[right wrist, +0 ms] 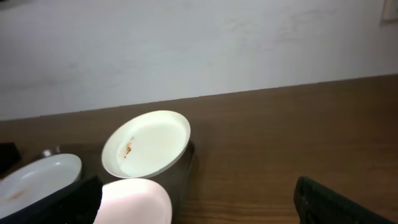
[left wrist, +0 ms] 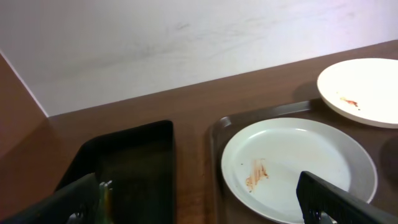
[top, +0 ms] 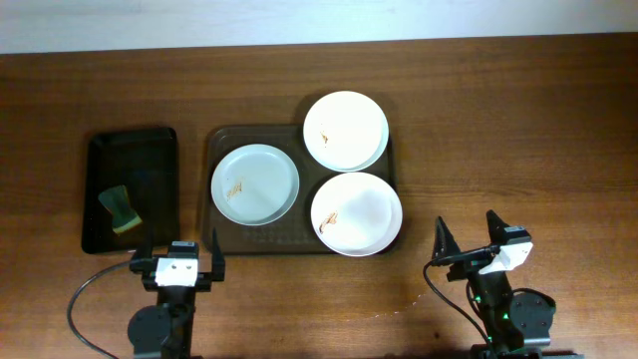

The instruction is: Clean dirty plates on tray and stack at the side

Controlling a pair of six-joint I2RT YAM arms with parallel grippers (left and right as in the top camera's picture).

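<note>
Three white plates lie on the dark brown tray (top: 221, 239): a left plate (top: 255, 184) with a brown-orange smear, a back plate (top: 346, 131) with a small smear, and a front right plate (top: 356, 213) with a smear at its left edge. The back and front right plates overhang the tray's rim. The left plate (left wrist: 298, 167) and the back plate (left wrist: 364, 90) show in the left wrist view, and the back plate (right wrist: 147, 144) in the right wrist view. My left gripper (top: 176, 259) is open and empty in front of the tray's left corner. My right gripper (top: 469, 242) is open and empty, right of the tray.
A smaller black tray (top: 132, 150) lies left of the brown tray and holds a green and yellow sponge (top: 120, 209). Bare wooden table (top: 518, 130) spreads to the right of the trays.
</note>
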